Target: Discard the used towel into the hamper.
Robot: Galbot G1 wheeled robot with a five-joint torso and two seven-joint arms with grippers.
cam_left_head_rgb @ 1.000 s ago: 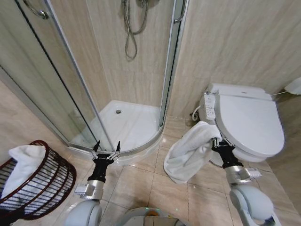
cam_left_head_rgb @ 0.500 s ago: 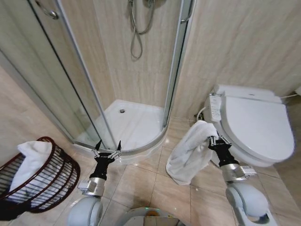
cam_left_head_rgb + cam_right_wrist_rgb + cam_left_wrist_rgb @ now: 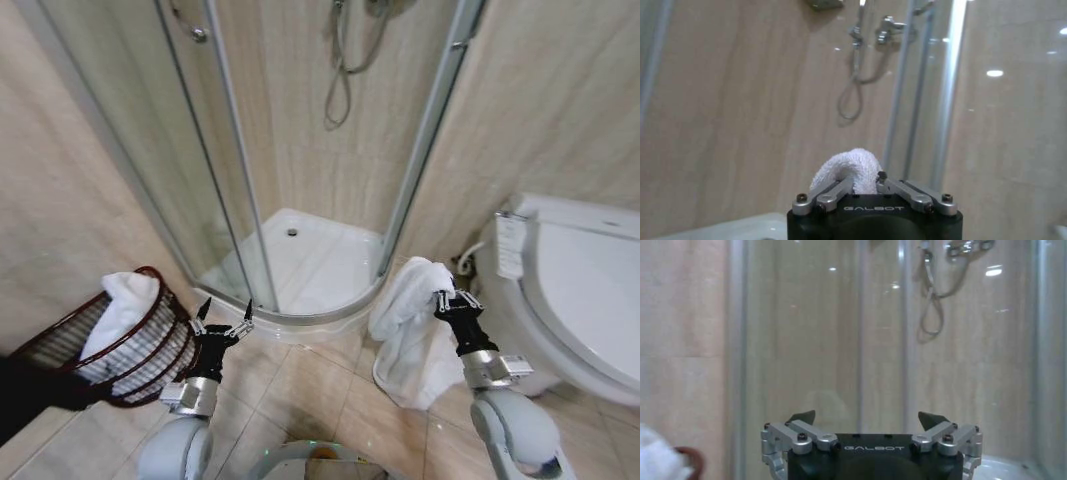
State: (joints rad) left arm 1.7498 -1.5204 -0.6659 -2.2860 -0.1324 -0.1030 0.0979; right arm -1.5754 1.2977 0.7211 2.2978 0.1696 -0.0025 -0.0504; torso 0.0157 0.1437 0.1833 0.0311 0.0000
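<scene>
The right claw point(image 3: 447, 297) is pinching a white towel point(image 3: 410, 330). It holds the towel up in the air, at about 4 o'clock in the head view. The towel hangs down in soft folds below the claw, over the tan floor tiles point(image 3: 320, 385). In the right wrist view, a bump of the towel point(image 3: 847, 169) sticks up between the two closed fingers point(image 3: 828, 192).

The left claw point(image 3: 222, 318) is spread wide and holds nothing. It sits at about 7 o'clock in the head view, pointing up at the glass. In the left wrist view its two dark fingertips point(image 3: 802, 416) stand far apart.

The hamper point(image 3: 120, 345) is a round dark red-brown basket with open bars. It stands on the floor at about 8 o'clock, just beside the left claw and well apart from the towel in the right claw. Another white towel point(image 3: 118, 305) already lies inside it and pokes over the rim.

Straight ahead, at 12 o'clock, is the shower stall with glass doors point(image 3: 215, 160) and a white shower tray point(image 3: 310, 260). A silver shower hose point(image 3: 340, 75) hangs on the back wall. A white toilet point(image 3: 580, 300) with its lid down is at 3 o'clock, just beside the hanging towel.
</scene>
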